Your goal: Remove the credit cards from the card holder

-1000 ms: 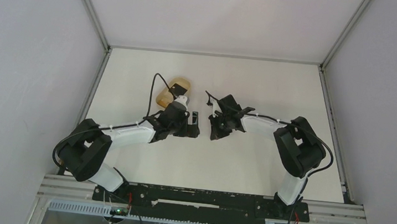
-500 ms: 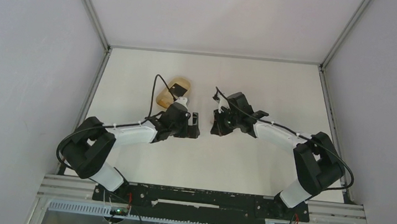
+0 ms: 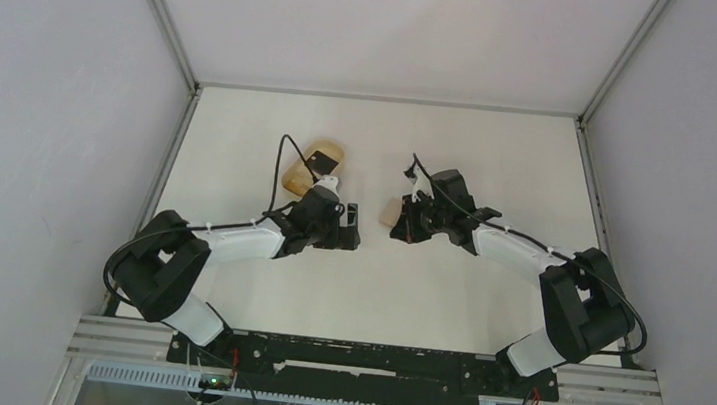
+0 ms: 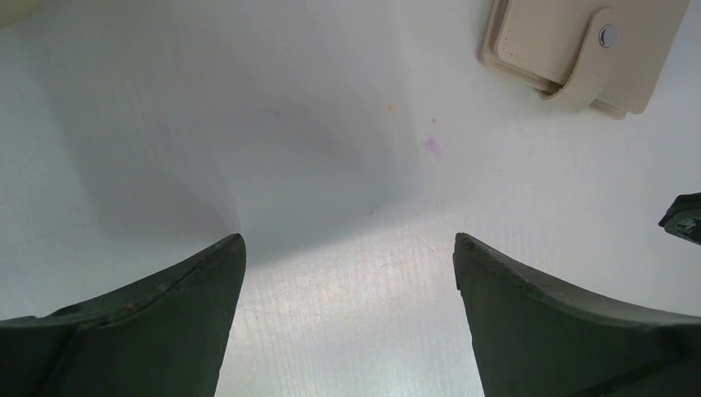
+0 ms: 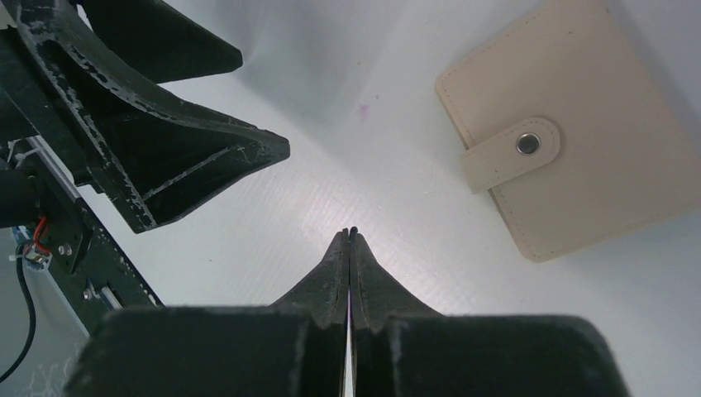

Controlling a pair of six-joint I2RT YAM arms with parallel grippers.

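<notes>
2 grippers flank the card holder (image 3: 393,212), which lies flat on the white table (image 3: 500,157) with its tab (image 5: 506,154) folded over the edge and the snap button (image 5: 528,144) pressed down, so the holder is shut and whatever it contains is hidden

To the holder's left in the top view, the left gripper (image 3: 350,230) has its jaws spread as wide as they go, with nothing between them but bare table. From the left wrist camera the holder sits beyond that gripper's right finger (image 4: 562,322), apart from it, the tab side facing the gripper

On the holder's right in the top view, the right gripper (image 3: 402,229) partly covers the holder's near-right side. Its 2 fingers are pressed tight together and grip nothing. In the right wrist view the joined tips point at bare table just beside the holder's tab edge, not touching it; how high they are above the table I cannot tell

1 small purple mark (image 4: 431,145) stains the table near the holder, on its tab side. An oval tan tray (image 3: 310,163) rests well apart from the holder, farther left and a little farther from the arm bases, with the left arm's black cable crossing over it
</notes>
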